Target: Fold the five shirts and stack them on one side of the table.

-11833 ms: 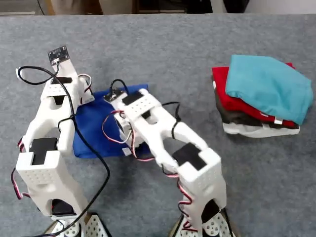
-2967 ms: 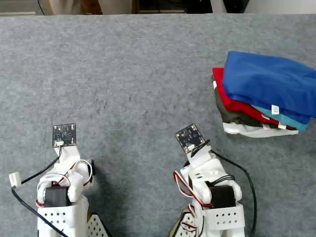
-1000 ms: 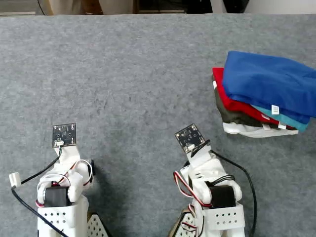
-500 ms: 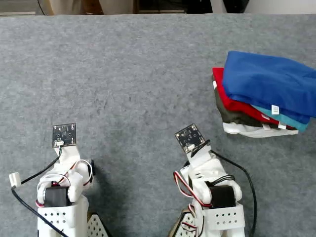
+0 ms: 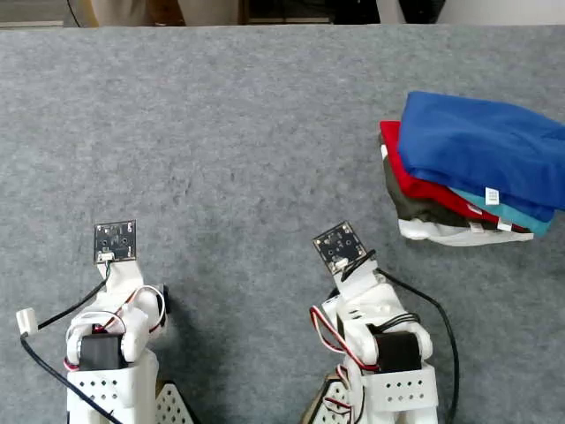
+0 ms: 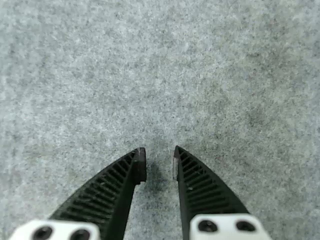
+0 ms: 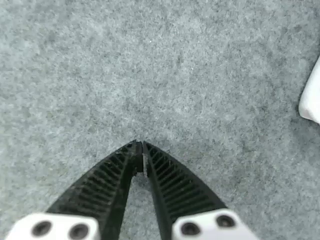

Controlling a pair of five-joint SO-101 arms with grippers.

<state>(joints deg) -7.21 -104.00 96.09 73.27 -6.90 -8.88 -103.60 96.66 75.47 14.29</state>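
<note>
Two grippers, both empty: left gripper [image 6: 159,162] slightly parted, right gripper [image 7: 138,150] closed tip to tip, over grey felt table [image 5: 265,132]. Shirt stack [image 5: 468,190], blue shirt [image 5: 481,146] uppermost, at one o'clock from right arm [image 5: 380,344], the nearer arm. Stack's long axis roughly nine-to-three.

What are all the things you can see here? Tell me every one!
blue shirt: one, blue, folded, top of the stack at the right side of the table
teal shirt: one, teal, just under the blue one
red shirt: one, red, middle of the stack
dark shirt: one, dark brownish, under the red one
white shirt: one, white, bottom of the stack
table: one, grey felt top
left gripper: one, black fingers, slightly open over bare felt
right gripper: one, black fingers, shut over bare felt
</note>
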